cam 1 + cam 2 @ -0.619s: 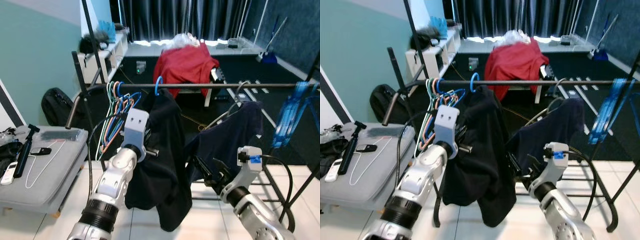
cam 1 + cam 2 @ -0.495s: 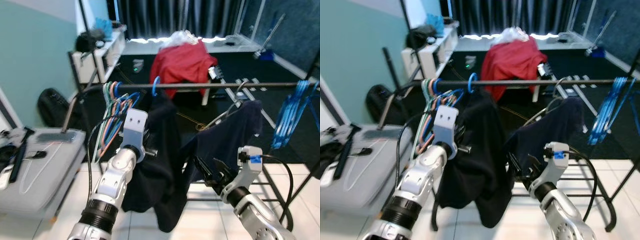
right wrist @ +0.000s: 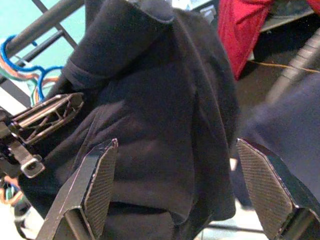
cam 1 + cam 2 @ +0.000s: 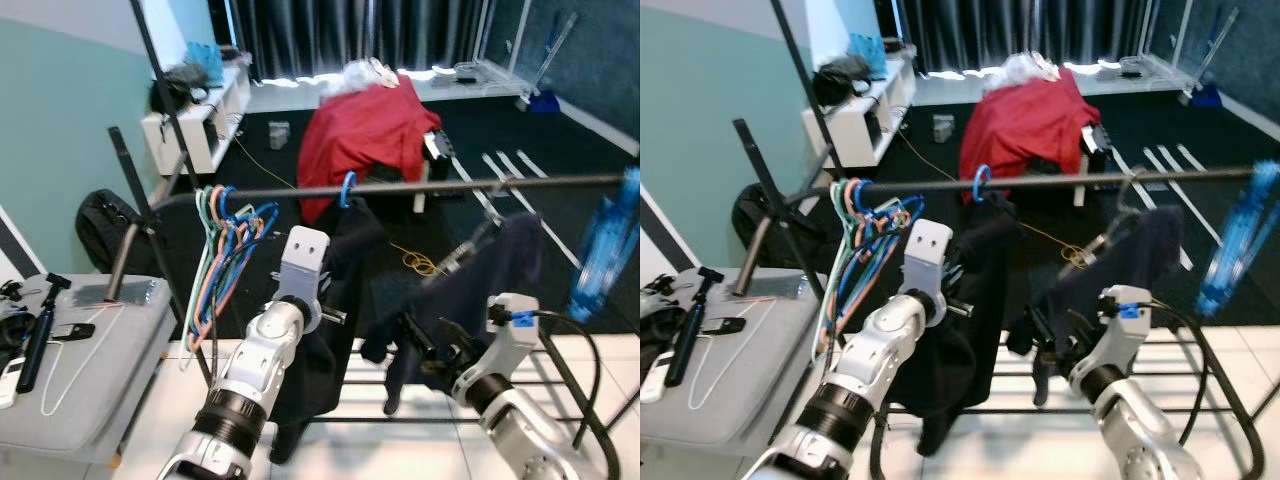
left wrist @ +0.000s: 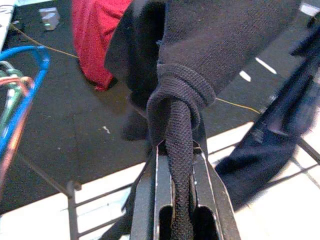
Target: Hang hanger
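My left gripper stayed clamped on the black garment, its blue hanger hooked on the rail. My view had swung; my right gripper stayed spread wide nearby.

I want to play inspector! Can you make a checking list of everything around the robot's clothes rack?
Surface: white tiled floor, dark carpet beyond.
Job's things: black garment hangs by a blue hanger hook on the dark metal rail.
Clutter: bunch of coloured wire hangers; navy garment; blue plastic hangers; grey padded bench with gadgets.
Grippers: left gripper shut on black garment's fold; right gripper open, facing it.
Cables: yellow cord on carpet.
Surroundings: red cloth, white shelf, dark curtains.
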Tool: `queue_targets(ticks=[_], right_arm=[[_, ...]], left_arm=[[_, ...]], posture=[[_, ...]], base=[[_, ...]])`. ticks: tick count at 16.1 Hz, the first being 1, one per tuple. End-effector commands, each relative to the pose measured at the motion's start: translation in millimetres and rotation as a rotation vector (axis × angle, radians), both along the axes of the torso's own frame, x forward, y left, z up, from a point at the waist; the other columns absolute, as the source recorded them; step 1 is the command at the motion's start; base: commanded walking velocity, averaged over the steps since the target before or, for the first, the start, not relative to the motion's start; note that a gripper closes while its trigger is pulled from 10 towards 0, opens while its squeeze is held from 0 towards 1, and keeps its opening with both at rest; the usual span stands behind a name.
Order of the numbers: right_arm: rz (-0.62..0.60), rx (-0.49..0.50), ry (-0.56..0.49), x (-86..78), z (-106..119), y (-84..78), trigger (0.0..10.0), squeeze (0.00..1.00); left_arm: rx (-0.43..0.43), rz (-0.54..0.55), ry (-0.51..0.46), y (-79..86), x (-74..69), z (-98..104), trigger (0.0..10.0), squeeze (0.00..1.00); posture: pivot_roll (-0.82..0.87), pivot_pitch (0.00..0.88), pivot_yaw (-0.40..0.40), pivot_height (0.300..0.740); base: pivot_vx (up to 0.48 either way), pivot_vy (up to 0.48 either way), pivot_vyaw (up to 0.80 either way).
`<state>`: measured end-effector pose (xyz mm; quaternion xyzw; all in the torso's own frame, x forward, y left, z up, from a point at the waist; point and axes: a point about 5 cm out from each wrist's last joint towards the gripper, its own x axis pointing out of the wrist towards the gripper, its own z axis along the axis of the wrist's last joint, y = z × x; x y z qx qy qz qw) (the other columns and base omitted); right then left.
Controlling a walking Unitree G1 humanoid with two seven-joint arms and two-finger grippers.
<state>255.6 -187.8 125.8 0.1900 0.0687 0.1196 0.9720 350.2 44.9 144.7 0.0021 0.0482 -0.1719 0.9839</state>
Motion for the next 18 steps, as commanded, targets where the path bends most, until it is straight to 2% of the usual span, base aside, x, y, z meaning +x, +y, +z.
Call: queue_targets(ticks=[1,5,10,11,12,14,16,18], right_arm=[[0.009,0.007,0.006,-1.0,-1,3.8,10.0,0.0],[0.009,0.009,0.009,-1.7,-2,3.8,10.0,0.0],[0.008,0.011,0.014,-2.2,-2,3.6,10.0,0.0],[0.009,0.012,0.016,-2.3,-2,3.6,10.0,0.0],[0.01,0.013,0.02,-2.2,-3,3.6,10.0,0.0],[0.012,0.014,0.023,-2.2,-3,3.7,10.0,0.0],[0.012,0.014,0.023,-2.2,-3,3.7,10.0,0.0],[0.014,0.015,0.025,-2.8,-4,3.5,10.0,0.0]], left_arm=[[-0.016,0.039,-0.006,5.5,3.7,1,10.0,0.0],[-0.038,0.079,0.006,8.1,4.4,-1,10.0,0.0],[-0.027,0.109,0.07,12.9,1.8,-14,10.0,0.0],[-0.008,0.093,0.112,12.1,-0.7,-23,10.0,0.0],[0.006,0.066,0.15,9.8,-4.7,-31,10.0,1.0],[0.009,0.008,0.193,2.8,-11.9,-40,10.0,1.0],[0.009,0.008,0.193,2.8,-11.9,-40,10.0,1.0],[-0.003,-0.065,0.177,-2.9,-18.2,-38,10.0,1.0]], posture=[[-0.18,0.0,0.038,0.74],[-0.18,0.0,0.039,0.74],[-0.18,0.0,0.036,0.74],[-0.17,0.0,0.034,0.74],[-0.17,0.0,0.033,0.74],[-0.17,0.0,0.032,0.74],[-0.17,0.0,0.032,0.74],[-0.18,0.0,0.033,0.74]], base=[[0.0,0.0,0.0],[0.0,0.0,0.0],[0.0,0.0,0.0],[0.0,0.0,0.0],[0.0,0.0,0.0],[0.0,0.0,0.0],[0.0,0.0,0.0],[0.0,0.0,0.0]])
